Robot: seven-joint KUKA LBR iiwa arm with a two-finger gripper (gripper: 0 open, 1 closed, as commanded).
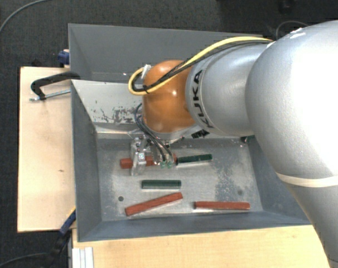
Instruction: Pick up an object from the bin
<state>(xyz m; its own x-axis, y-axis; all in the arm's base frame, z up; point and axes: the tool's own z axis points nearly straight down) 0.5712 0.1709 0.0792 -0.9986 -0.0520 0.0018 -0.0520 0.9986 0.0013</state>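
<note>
My gripper (148,158) is down on the bin floor, left of centre, just under the orange wrist cover. Its metal fingers (139,156) stand around a short red-brown stick (126,163) whose left end sticks out to the left of them. A dark green stick (194,159) lies right beside the gripper, running off to the right. Just in front of the gripper a second dark green stick (160,184) lies flat.
Two longer red-brown sticks lie near the bin's front wall, one (153,204) tilted at front centre, one (221,206) level at front right. The arm covers the bin's back right part.
</note>
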